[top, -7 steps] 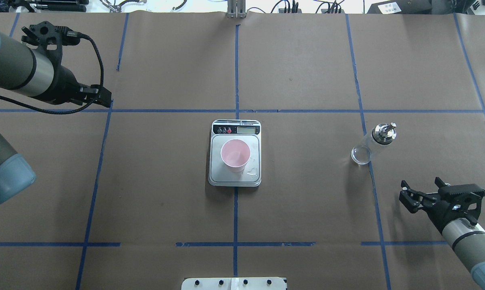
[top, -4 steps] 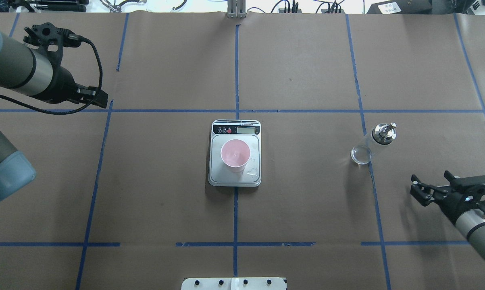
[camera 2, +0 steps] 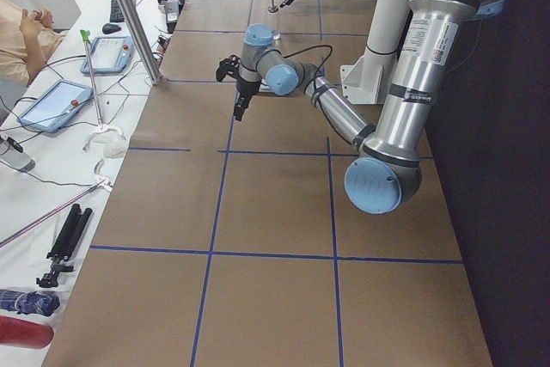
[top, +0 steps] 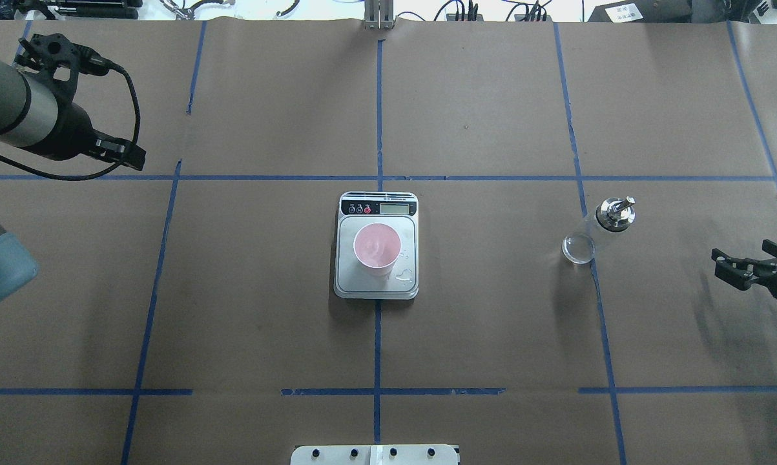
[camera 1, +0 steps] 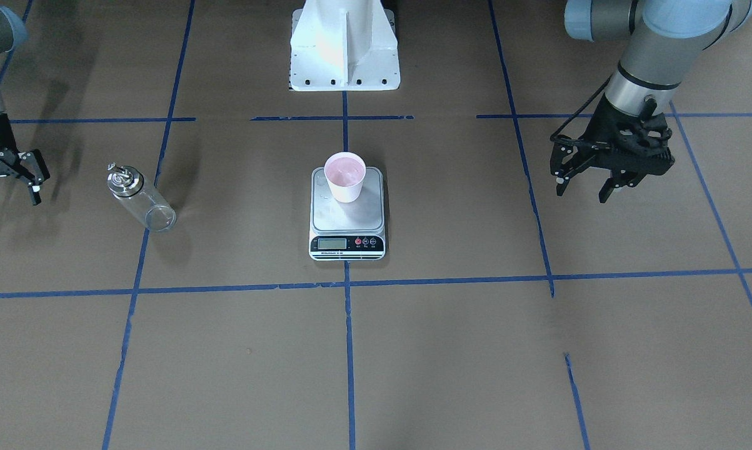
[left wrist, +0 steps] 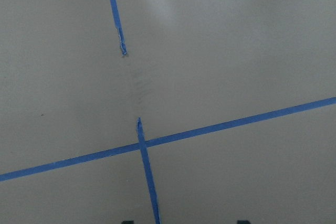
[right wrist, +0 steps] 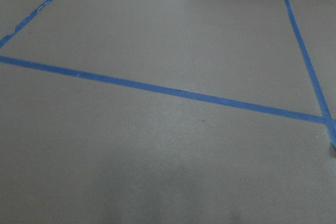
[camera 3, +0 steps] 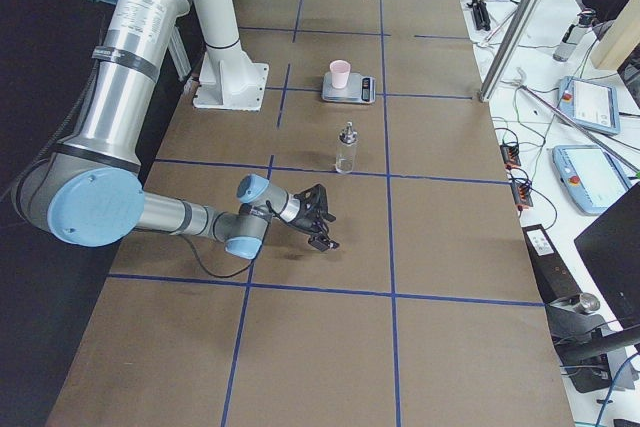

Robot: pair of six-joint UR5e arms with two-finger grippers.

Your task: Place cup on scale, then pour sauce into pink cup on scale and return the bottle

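You find the small pale pink plastic cup (top: 376, 247) upright on the steel platform of the flat square digital scale (top: 378, 207), where its load can register. The clear glass bottle with metal spout (top: 598, 229) stands upright, well apart on the robot's right, judged returned. The left gripper (camera 1: 581, 190) and right gripper (camera 1: 5, 195) hang wide of both, jaws apart, empty. Task judged complete.
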